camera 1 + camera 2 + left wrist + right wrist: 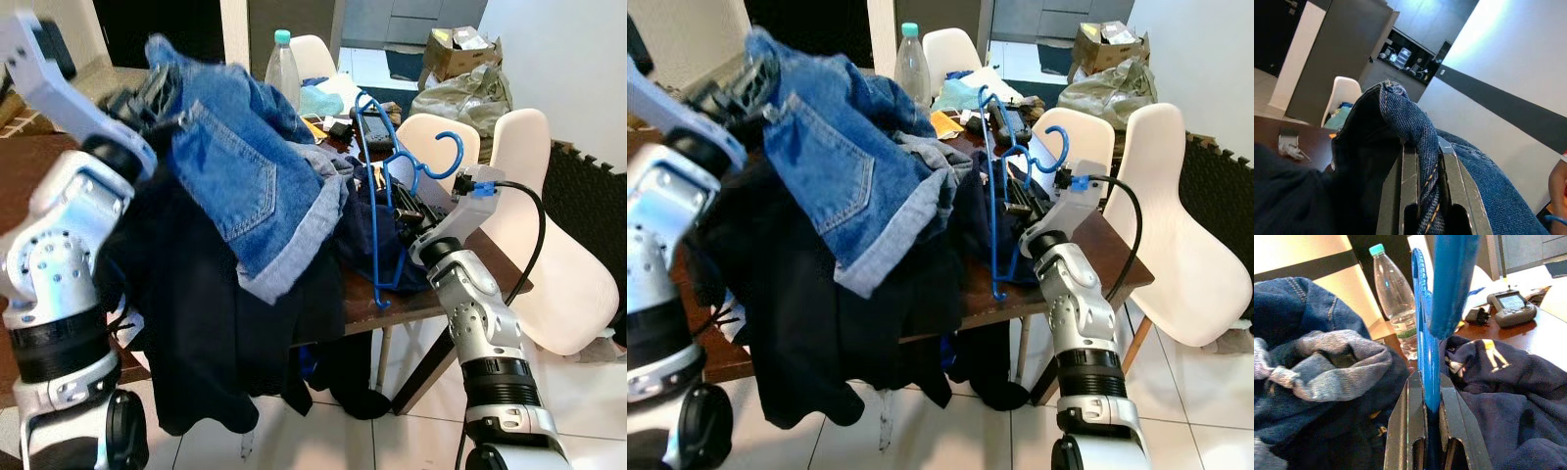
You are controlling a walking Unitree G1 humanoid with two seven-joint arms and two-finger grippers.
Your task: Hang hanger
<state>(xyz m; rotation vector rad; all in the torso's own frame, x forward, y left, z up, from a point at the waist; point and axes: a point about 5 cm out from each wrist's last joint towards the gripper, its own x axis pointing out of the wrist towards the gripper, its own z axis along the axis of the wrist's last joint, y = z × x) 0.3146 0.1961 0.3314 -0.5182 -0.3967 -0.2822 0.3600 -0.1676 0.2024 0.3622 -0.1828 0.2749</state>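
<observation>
Above the brown table (509, 269), the right gripper (404, 208) is clamped on the blue hanger (377, 196), holding it upright with its hook toward the white chairs, probably so clothing can be fed onto it. Left of the hanger, the left gripper (1422, 188) pinches the waist of the denim shorts, lifting them off the table's clothes pile. Behind them stands 1 water bottle (282, 69).

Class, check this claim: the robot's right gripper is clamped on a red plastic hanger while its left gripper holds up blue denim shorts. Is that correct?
One detail is wrong: the plastic hanger is blue, not red. The right wrist view shows the right gripper shut on it. The left gripper does hold the blue denim shorts.
</observation>
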